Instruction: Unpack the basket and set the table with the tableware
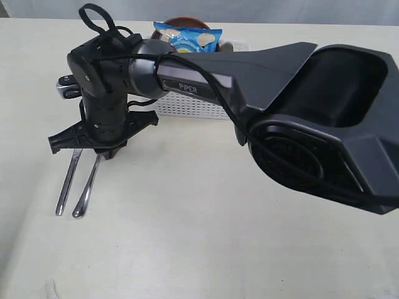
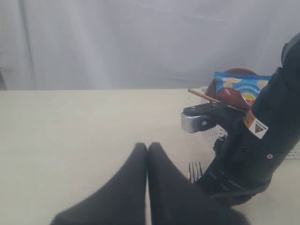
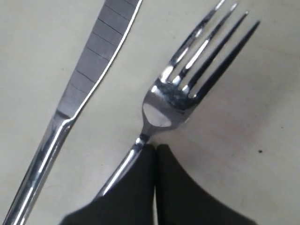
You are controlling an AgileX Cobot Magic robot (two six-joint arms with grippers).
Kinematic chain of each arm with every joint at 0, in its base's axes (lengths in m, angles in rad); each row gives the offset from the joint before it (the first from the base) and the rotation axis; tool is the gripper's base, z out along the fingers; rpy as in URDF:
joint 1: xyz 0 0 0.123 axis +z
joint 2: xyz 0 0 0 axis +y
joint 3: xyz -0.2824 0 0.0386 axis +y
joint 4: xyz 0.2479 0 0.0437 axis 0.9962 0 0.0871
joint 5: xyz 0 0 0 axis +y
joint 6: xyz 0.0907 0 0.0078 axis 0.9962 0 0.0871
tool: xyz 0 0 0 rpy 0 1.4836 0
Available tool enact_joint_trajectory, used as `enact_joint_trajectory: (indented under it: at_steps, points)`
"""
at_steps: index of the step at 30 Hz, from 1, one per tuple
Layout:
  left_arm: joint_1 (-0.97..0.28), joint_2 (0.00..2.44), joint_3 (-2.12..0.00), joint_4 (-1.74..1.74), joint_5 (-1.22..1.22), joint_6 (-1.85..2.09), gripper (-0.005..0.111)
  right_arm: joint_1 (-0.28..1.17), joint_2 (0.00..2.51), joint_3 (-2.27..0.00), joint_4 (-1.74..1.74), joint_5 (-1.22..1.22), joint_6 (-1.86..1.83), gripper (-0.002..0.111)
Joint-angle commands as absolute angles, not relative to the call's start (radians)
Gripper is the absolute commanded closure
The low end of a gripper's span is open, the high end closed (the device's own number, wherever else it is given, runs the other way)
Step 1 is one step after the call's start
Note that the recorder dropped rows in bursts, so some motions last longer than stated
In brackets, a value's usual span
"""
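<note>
The right pincer [image 3: 156,151] has its two dark fingers pressed together with no gap between them. Taking the way it points as twelve o'clock, a steel fork [image 3: 164,108] lies on the cream table [image 3: 248,140] just ahead, tines fanned toward one o'clock. Its neck disappears behind the finger on the seven o'clock side; whether they touch cannot be told. A steel knife [image 3: 96,58] lies at the fork's ten o'clock, apart from it, its blade also running toward one o'clock.

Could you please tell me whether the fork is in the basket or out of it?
Out: the fork lies flat on the table beside the knife, apart from the basket.
</note>
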State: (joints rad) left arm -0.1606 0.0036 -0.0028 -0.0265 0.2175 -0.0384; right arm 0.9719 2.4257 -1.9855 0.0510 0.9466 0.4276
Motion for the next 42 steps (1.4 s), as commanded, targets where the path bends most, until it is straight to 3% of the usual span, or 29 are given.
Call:
enact_joint_trajectory:
  at_steps: [1, 42]
  points:
    - [-0.162, 0.0, 0.0, -0.029, 0.211, -0.038, 0.107, 0.966, 2.427, -1.987, 0.066, 0.924, 0.415, 0.109]
    - [-0.162, 0.0, 0.0, -0.033, 0.211, -0.038, 0.107, 0.966, 2.422, -1.987, 0.089, 0.917, 0.353, 0.109]
